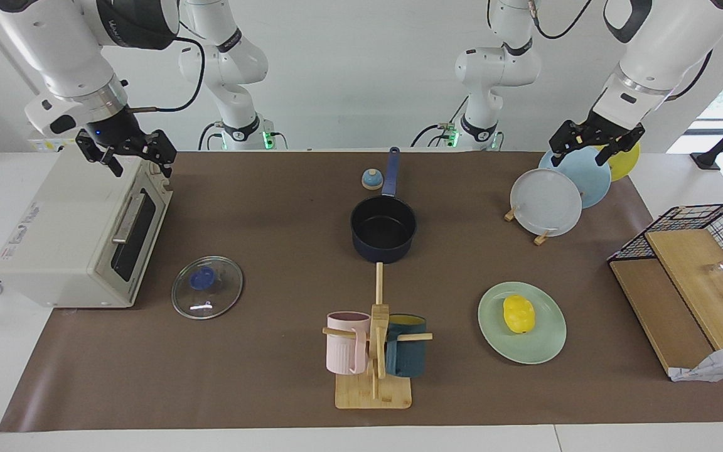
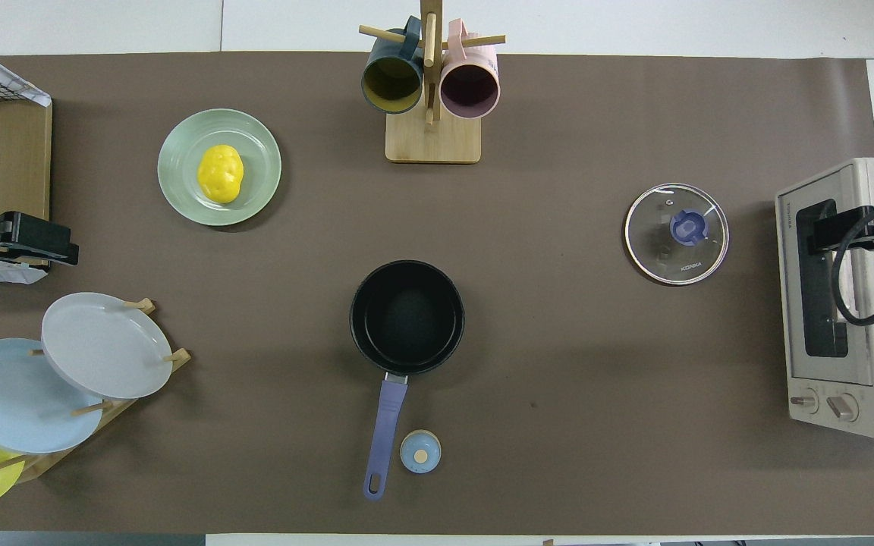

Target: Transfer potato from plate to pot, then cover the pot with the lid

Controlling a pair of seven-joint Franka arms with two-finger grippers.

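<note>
The yellow potato (image 1: pixel 518 314) (image 2: pixel 220 174) lies on the mint-green plate (image 1: pixel 546 346) (image 2: pixel 179 189), toward the left arm's end of the table. The navy pot (image 1: pixel 381 252) (image 2: pixel 407 316) stands mid-table and holds nothing, its blue handle pointing toward the robots. The glass lid (image 1: pixel 207 287) (image 2: pixel 676 233) lies flat on the mat beside the toaster oven. My left gripper (image 1: pixel 578 157) (image 2: pixel 58 254) hangs open over the plate rack's edge. My right gripper (image 1: pixel 140 168) (image 2: pixel 816 231) hangs open over the toaster oven. Both hold nothing.
A white toaster oven (image 1: pixel 79 232) stands at the right arm's end. A mug tree (image 1: pixel 374 351) with a pink and a teal mug stands farther from the robots than the pot. A plate rack (image 1: pixel 546 201), a small bell (image 1: pixel 371 179) and a wire basket with boards (image 1: pixel 700 251) are also there.
</note>
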